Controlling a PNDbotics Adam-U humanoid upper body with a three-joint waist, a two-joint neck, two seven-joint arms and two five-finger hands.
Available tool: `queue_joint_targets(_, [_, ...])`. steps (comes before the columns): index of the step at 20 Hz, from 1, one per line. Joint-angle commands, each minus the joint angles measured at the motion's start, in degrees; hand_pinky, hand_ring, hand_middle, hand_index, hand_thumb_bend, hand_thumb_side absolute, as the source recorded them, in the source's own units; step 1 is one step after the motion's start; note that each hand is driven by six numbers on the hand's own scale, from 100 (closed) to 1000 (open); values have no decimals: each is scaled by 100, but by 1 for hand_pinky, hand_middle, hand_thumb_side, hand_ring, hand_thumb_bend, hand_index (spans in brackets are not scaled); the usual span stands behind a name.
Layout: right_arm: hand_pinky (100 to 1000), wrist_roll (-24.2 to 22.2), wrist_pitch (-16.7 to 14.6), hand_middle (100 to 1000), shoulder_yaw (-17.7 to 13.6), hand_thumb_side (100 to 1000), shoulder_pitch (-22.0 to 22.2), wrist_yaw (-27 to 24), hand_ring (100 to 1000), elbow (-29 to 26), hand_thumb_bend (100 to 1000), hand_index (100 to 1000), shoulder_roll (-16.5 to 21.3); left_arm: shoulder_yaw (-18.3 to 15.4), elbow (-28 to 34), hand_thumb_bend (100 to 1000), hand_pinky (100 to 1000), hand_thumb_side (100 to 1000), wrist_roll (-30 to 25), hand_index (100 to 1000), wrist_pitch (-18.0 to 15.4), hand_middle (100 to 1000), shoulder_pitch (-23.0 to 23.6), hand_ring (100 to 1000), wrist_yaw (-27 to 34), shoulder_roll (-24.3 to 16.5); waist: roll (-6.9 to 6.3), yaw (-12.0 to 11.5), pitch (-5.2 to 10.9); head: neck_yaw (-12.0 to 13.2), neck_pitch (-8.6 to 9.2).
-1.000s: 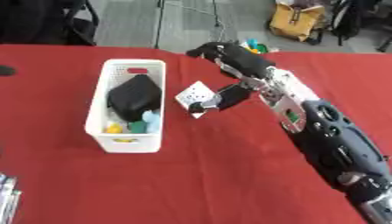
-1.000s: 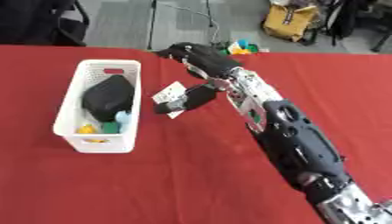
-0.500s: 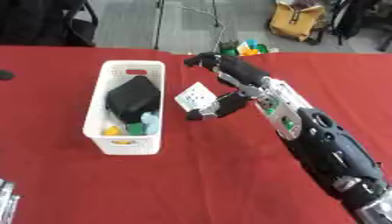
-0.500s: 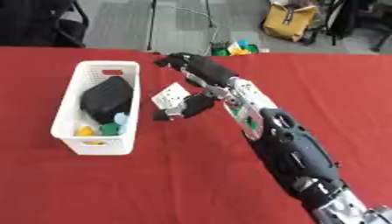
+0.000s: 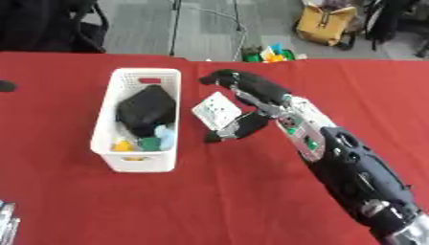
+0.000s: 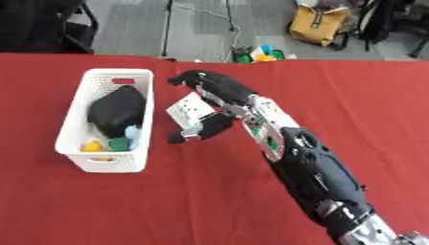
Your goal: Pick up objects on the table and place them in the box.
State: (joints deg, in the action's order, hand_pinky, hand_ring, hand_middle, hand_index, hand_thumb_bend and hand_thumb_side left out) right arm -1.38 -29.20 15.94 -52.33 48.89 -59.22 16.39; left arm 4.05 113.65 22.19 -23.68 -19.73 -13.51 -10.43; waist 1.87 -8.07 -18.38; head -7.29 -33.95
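Observation:
A white box [image 5: 138, 160] with a mesh wall stands on the red table at the left. In it lie a black pouch [image 5: 147, 109], a yellow piece, a green piece and a pale blue piece. My right hand [image 5: 244, 98] reaches in from the lower right and is open above a white square block [image 5: 216, 110]. The block lies just right of the box's rim, on the cloth. My left hand shows only as a sliver at the lower left corner [image 5: 6, 223].
The red tablecloth [image 5: 209, 201] covers the whole table. Beyond the far edge lie small coloured toys [image 5: 270, 53] and a yellow bag [image 5: 328, 29] on the floor. A dark thing [image 5: 6, 86] sits at the table's left edge.
My right hand has come down a little, closer to the white block. The camera view has shifted a little.

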Motion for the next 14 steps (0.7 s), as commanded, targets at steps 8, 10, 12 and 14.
queue_joint_targets(8, [974, 591, -440, 852, -152, 934, -73, 318, 961, 217, 837, 943, 69, 44, 94, 124, 504, 1000, -58, 778, -26, 937, -131, 933, 44, 34, -32, -49, 6, -97, 173])
queue_joint_targets(10, [979, 670, -493, 853, -169, 928, -82, 389, 960, 266, 835, 945, 86, 50, 94, 124, 504, 1000, -63, 778, -28, 938, -137, 934, 46, 38, -31, -59, -13, -111, 191])
queue_joint_targets(12, [978, 740, -517, 852, -183, 920, -101, 468, 957, 299, 833, 945, 104, 58, 94, 124, 503, 1000, -71, 779, -33, 938, -148, 934, 49, 41, -30, -68, -35, -116, 206])
queue_joint_targets(14, [973, 794, -506, 852, -197, 907, -121, 552, 953, 341, 830, 946, 120, 68, 94, 123, 502, 1000, -84, 778, -34, 939, -156, 935, 52, 45, -31, -82, -57, -133, 220])
